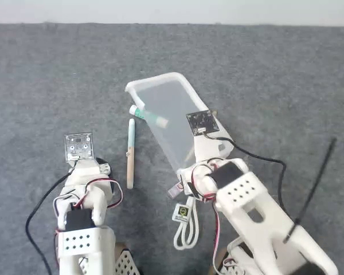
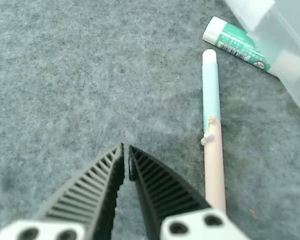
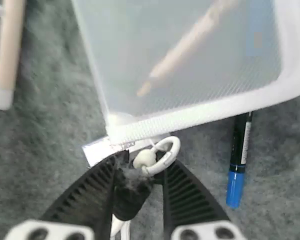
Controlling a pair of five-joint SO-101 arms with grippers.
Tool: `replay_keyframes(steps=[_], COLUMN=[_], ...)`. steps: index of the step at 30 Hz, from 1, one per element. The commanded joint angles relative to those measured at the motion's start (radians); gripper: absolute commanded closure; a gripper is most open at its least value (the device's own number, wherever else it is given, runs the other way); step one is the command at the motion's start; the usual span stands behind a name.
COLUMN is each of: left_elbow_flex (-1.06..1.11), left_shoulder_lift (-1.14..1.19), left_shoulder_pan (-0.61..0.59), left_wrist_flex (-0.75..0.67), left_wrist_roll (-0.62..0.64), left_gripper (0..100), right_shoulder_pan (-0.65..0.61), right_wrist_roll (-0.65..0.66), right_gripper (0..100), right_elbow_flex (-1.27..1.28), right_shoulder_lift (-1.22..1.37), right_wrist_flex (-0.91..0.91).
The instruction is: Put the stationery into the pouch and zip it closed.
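- Pouch (image 1: pixel 172 106) lying in the middle of the table (image 1: pixel 275 69); soft, light, probably sliding easily.
- Right hand (image 3: pixel 141 162) pinching its zip pull (image 3: pixel 157 152).
- Left hand (image 2: pixel 126 150) hanging closed and empty beside the slim, stiff pen (image 2: pixel 212 130); taking it mid-barrel looks best.

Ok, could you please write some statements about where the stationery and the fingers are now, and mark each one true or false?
1. The left fingers hold the pen. False: they are shut on nothing, and the pen lies on the mat beside them.
2. A marker with a blue end lies on the mat outside the pouch. True.
3. The right fingers are closed on the zip pull at the pouch's corner. True.
4. The glue stick stands upright. False: it lies on its side at the pouch's rim.
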Motion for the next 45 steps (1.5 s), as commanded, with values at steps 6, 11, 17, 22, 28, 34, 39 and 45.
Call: replay_keyframes(steps=[6, 11, 17, 22, 28, 34, 39, 45], left_elbow_flex=[-0.015, -0.015, -0.015, -0.015, -0.015, -0.015, -0.015, -0.015], left_shoulder_lift=[-0.018, -0.018, -0.018, -0.018, -0.018, -0.018, -0.018, -0.018], left_shoulder_pan=[0.002, 0.002, 0.002, 0.002, 0.002, 0.002, 0.002, 0.089], left_wrist_flex=[0.006, 0.006, 0.006, 0.006, 0.006, 0.006, 0.006, 0.006], left_wrist_roll=[-0.006, -0.006, -0.006, -0.006, -0.006, -0.006, -0.005, -0.009], left_gripper=[99, 99, 99, 99, 99, 99, 99, 99], right_shoulder_pan=[-0.008, -0.008, -0.008, -0.008, -0.021, -0.091, -0.148, -0.145], right_wrist_roll=[0.167, 0.245, 0.416, 0.629, 0.643, 0.644, 0.644, 0.661], right_gripper=[99.2, 99.2, 99.2, 99.2, 99.2, 99.2, 99.2, 99.2], right_elbow_flex=[-0.153, -0.204, -0.226, -0.219, -0.218, -0.218, -0.224, -0.224], right_shoulder_lift=[-0.130, -0.130, -0.134, -0.139, -0.139, -0.139, -0.140, -0.140], right_wrist_flex=[0.002, 0.002, -0.010, -0.074, -0.087, -0.084, -0.096, -0.196])
